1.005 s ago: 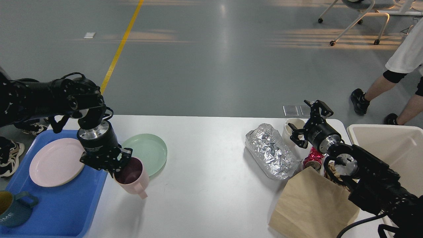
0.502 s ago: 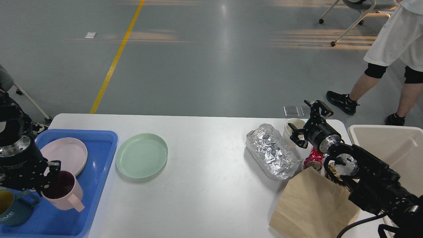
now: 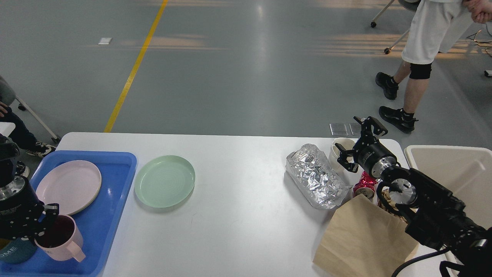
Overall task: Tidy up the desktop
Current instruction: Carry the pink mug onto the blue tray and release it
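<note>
Filling the lower part of the view, the white desktop [image 3: 238,192] carries a blue tray [image 3: 115,200] at its left end, with a pink plate [image 3: 69,186] inside and a green plate [image 3: 165,181] just beside it on the bare surface. The left gripper [image 3: 40,227] pinches the rim of a pink mug [image 3: 61,238] over the tray's near corner, next to a dark blue mug [image 3: 11,252]. The right gripper [image 3: 359,144] hangs with its fingers spread above a white cup [image 3: 340,148], near a foil package [image 3: 317,177], a red can [image 3: 365,186], a brown paper bag [image 3: 361,238] and a beige bin [image 3: 453,169].
</note>
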Action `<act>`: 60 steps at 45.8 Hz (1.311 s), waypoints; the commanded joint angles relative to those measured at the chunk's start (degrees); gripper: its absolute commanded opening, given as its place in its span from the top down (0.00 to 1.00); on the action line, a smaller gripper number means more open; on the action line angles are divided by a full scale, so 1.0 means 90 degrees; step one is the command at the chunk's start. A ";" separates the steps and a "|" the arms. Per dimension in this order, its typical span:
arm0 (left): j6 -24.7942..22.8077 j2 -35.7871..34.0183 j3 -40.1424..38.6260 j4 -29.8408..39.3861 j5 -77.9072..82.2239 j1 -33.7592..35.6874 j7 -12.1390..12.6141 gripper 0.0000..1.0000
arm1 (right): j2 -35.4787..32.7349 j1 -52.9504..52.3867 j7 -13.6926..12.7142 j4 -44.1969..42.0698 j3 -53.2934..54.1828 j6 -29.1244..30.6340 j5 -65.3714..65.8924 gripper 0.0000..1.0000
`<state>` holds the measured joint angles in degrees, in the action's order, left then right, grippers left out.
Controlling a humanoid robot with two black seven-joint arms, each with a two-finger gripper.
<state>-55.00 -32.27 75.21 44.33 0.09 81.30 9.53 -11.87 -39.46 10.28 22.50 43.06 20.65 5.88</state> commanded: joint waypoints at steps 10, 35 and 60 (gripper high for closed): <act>0.0000 0.0021 -0.0085 -0.0316 0.0000 -0.0166 -0.0014 0.84 | 0.0000 0.0000 0.0000 0.0000 0.0000 0.0001 0.0001 0.00; 0.0000 0.0294 0.0177 -0.0219 -0.0020 0.0507 -0.0277 0.12 | 0.0000 0.0000 0.0000 0.0000 0.0000 0.0001 0.0001 0.00; 0.0000 0.2657 0.2063 0.0670 -0.0127 0.2754 -0.3363 0.11 | 0.0000 0.0000 0.0000 0.0000 0.0000 0.0001 0.0000 0.00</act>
<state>-55.00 -10.78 93.72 49.04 -1.06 105.17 -19.91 -11.87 -39.46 10.28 22.50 43.07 20.65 5.86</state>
